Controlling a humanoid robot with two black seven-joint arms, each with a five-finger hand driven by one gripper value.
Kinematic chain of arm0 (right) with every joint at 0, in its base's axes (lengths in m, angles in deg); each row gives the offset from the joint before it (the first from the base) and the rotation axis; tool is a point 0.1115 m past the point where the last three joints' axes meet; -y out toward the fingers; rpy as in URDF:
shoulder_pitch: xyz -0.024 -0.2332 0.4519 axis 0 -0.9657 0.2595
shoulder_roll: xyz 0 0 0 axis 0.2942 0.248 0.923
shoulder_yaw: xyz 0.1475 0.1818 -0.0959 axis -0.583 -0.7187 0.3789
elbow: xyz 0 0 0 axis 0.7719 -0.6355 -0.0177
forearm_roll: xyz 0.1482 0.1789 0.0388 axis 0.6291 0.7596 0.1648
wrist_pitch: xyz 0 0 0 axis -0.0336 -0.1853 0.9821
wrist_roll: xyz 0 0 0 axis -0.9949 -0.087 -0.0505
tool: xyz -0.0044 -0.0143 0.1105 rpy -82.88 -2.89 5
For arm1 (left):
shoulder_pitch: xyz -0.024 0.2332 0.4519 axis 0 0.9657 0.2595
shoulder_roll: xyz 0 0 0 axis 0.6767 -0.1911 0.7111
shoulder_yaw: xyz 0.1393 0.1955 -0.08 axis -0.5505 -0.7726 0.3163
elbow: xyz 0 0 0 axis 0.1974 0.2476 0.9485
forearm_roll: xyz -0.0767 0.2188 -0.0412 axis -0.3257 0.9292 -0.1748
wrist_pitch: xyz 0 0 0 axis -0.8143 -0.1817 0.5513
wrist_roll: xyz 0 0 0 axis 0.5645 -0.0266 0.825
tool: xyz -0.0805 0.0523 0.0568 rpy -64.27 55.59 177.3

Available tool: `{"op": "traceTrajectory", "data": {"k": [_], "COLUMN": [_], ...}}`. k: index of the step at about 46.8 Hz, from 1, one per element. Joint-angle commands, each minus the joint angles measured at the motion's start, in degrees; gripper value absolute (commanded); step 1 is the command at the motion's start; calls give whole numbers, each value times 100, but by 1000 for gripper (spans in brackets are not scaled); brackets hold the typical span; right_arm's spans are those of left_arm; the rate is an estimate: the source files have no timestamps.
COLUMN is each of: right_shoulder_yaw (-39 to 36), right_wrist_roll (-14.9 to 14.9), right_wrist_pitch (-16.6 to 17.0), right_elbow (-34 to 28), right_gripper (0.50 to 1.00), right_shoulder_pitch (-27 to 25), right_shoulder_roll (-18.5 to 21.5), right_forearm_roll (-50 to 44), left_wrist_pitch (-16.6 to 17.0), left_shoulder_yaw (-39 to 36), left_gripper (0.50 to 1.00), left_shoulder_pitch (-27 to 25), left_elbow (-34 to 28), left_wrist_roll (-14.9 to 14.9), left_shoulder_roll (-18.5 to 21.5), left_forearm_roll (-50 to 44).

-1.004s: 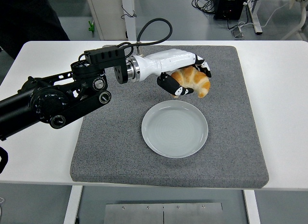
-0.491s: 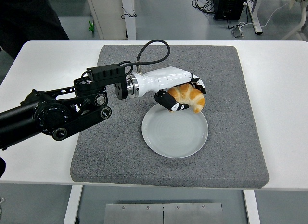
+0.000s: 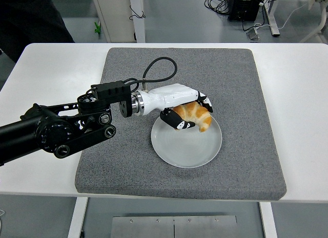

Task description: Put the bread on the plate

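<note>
The left hand (image 3: 187, 112) has its fingers curled around the bread (image 3: 196, 115), held over the plate (image 3: 174, 146) at its 12 o'clock rim; best lower toward the centre, then loosen the fingers gently.

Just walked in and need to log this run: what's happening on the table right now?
The robot's left hand grips a croissant and holds it over the far part of a pale plate, which sits on a grey mat on the white table. The fingers are closed around the bread, so it has not been released; whether it touches the plate cannot be told. The right arm is out of view.
</note>
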Motion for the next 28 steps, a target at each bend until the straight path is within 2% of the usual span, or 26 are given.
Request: {"op": "traceTrajectory", "data": {"k": [1, 8, 28], "right_shoulder_yaw": [0, 0, 0], "right_wrist_roll": [0, 0, 0], "right_wrist_pitch": [0, 0, 0], "right_elbow": [-1, -1, -1], "right_gripper": [1000, 1000, 1000], "right_shoulder_pitch": [1, 1, 1], "right_shoulder_roll": [0, 0, 0], "right_forearm_roll": [0, 0, 0], "left_wrist_pitch": [84, 321, 357], "left_shoulder_yaw": [-176, -405, -458], "left_gripper": [636, 634, 636], "left_shoulder_pitch": [-8, -8, 54], "left_elbow": [0, 0, 0], "left_wrist_roll": [2, 11, 81], "left_shoulder_roll": [68, 68, 59], "left_forearm_roll": [46, 99, 99]}}
